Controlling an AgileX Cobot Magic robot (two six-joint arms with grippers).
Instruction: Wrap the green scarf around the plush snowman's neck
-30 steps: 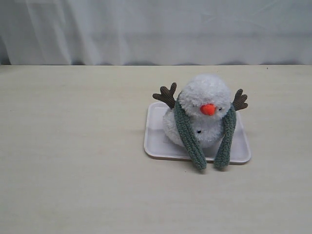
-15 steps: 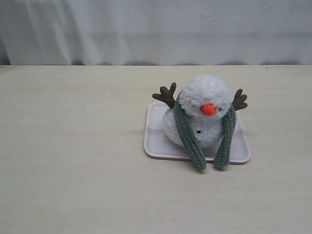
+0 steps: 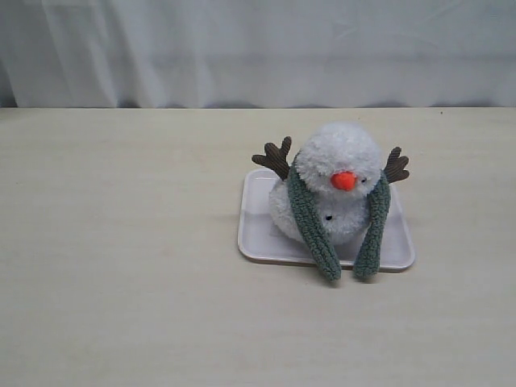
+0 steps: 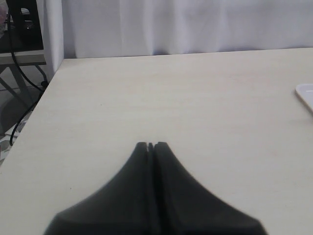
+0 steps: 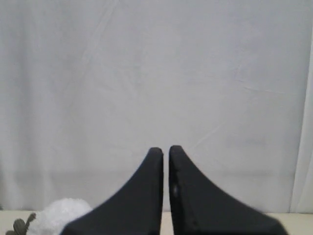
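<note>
The plush snowman (image 3: 339,161) sits on a white tray (image 3: 258,234), with orange nose and brown twig arms spread. The green scarf (image 3: 310,222) lies round the back of its neck; both ends hang down the front, uncrossed, reaching the tray's front edge. Neither gripper appears in the exterior view. In the left wrist view my left gripper (image 4: 151,145) is shut with nothing in it, above bare tabletop, and a corner of the tray (image 4: 305,93) shows at the edge. My right gripper (image 5: 166,150) is shut and empty, facing the curtain, the snowman's head (image 5: 61,213) beside it.
The pale wooden table (image 3: 121,266) stretches wide around the tray. A white curtain (image 3: 258,48) hangs behind it. The table's side edge, with cables and a frame (image 4: 19,58) beyond it, shows in the left wrist view.
</note>
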